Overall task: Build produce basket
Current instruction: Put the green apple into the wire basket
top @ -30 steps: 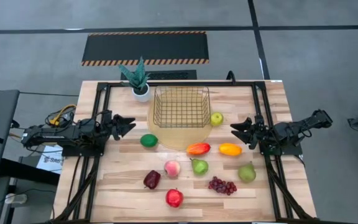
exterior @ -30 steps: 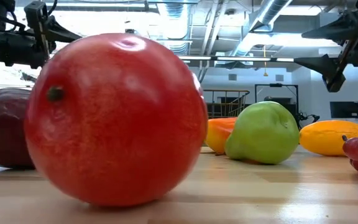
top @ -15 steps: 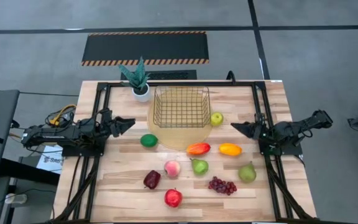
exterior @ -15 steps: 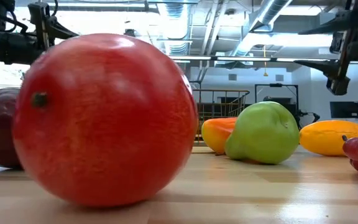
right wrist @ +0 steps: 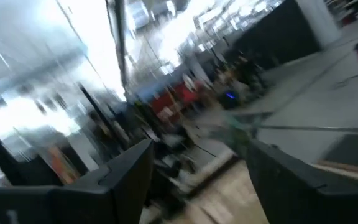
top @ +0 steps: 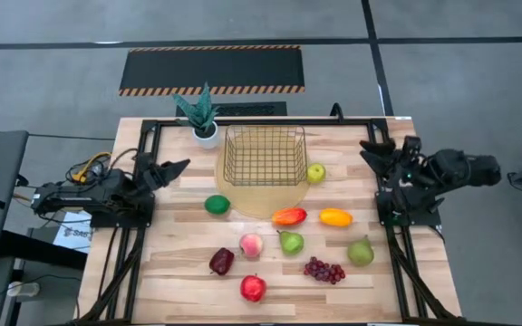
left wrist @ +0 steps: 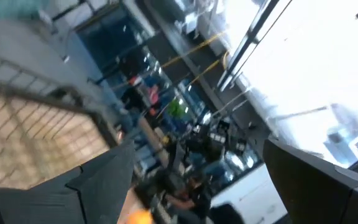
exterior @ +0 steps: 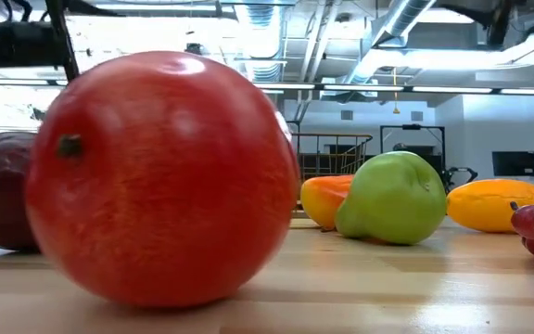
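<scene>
High view shows both pincers (top: 172, 167) (top: 376, 150) spread and empty; the red apple (top: 253, 288), near the counter's front edge, looks smooth and rolly, best pinched across its middle.

Pale wooden table (top: 152, 272); gold wire basket (top: 264, 156), potted plant (top: 201, 115) (white pot), scattered toy fruits (top: 290, 242)

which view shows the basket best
The high view: the whole basket shows from above, its square gold mesh empty, the fruits outside it. The low view catches only a far-off bit of it behind the red apple. The left wrist view shows blurred mesh, the right wrist view nothing clear.
</scene>
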